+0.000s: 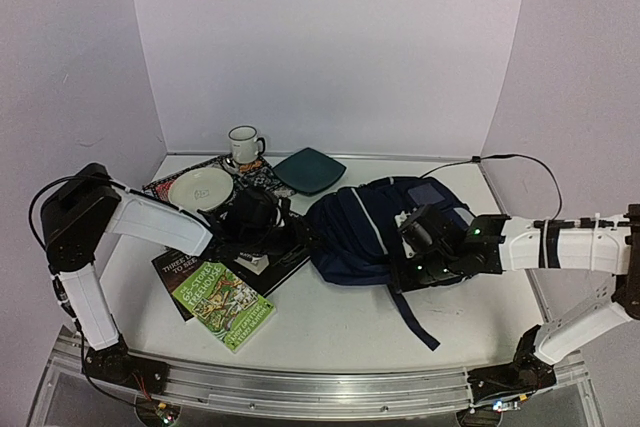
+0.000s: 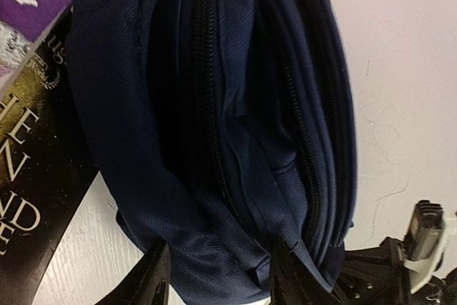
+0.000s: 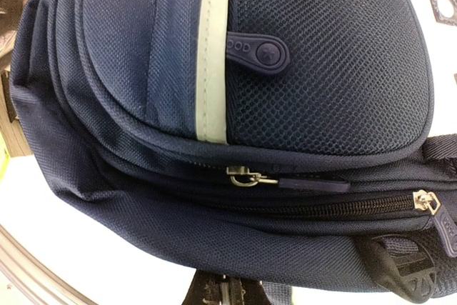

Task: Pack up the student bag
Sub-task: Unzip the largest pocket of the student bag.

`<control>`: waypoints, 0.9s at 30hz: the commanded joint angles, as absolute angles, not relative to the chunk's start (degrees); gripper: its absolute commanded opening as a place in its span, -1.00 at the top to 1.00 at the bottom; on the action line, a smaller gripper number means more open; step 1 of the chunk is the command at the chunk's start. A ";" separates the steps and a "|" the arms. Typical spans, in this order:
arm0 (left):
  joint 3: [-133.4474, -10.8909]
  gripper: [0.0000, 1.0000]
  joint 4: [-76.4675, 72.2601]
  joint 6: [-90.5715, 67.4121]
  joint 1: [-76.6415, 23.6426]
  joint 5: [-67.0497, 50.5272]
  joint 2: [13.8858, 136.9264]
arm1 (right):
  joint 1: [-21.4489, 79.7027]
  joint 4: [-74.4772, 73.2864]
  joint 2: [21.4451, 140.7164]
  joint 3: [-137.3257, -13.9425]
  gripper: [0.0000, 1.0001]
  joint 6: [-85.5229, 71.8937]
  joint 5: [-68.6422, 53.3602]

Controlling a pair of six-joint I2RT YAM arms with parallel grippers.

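Note:
The student bag (image 1: 365,232), a navy backpack with a thin white stripe, lies on its side mid-table. My left gripper (image 1: 285,232) is at its left end. In the left wrist view the two fingers (image 2: 153,276) stand apart with the bag's fabric (image 2: 214,176) bunched between them, touching both. My right gripper (image 1: 410,265) is at the bag's near edge. In the right wrist view it (image 3: 230,292) is shut, its tips hidden under the bag (image 3: 214,226). A zipper slider (image 3: 243,176) and its navy pull (image 3: 314,185) lie free above it.
Left of the bag are a green book (image 1: 222,305), dark books (image 1: 180,267), a white plate (image 1: 200,189) and a mug (image 1: 243,145). A dark teal plate (image 1: 310,169) lies behind. A strap (image 1: 415,322) trails toward the front edge. A cable (image 1: 500,159) runs at back right.

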State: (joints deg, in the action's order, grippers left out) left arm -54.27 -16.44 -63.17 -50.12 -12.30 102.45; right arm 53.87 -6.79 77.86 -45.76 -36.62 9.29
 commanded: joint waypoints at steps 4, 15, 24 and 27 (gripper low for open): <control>-58.74 0.64 -16.84 -66.04 -52.66 -12.56 106.49 | 53.55 -6.59 75.13 -49.90 1.00 -36.10 5.70; -58.16 1.00 -28.88 -74.61 -56.67 -8.28 104.73 | 56.93 -4.80 82.27 -56.78 0.97 -39.62 -1.03; -58.40 1.00 -29.92 -73.98 -58.61 -5.78 106.00 | 58.27 -3.20 87.47 -64.60 0.95 -38.87 -2.17; -57.83 1.00 -30.25 -74.04 -59.93 -4.65 106.00 | 58.29 -3.19 90.12 -67.74 0.93 -37.91 -1.71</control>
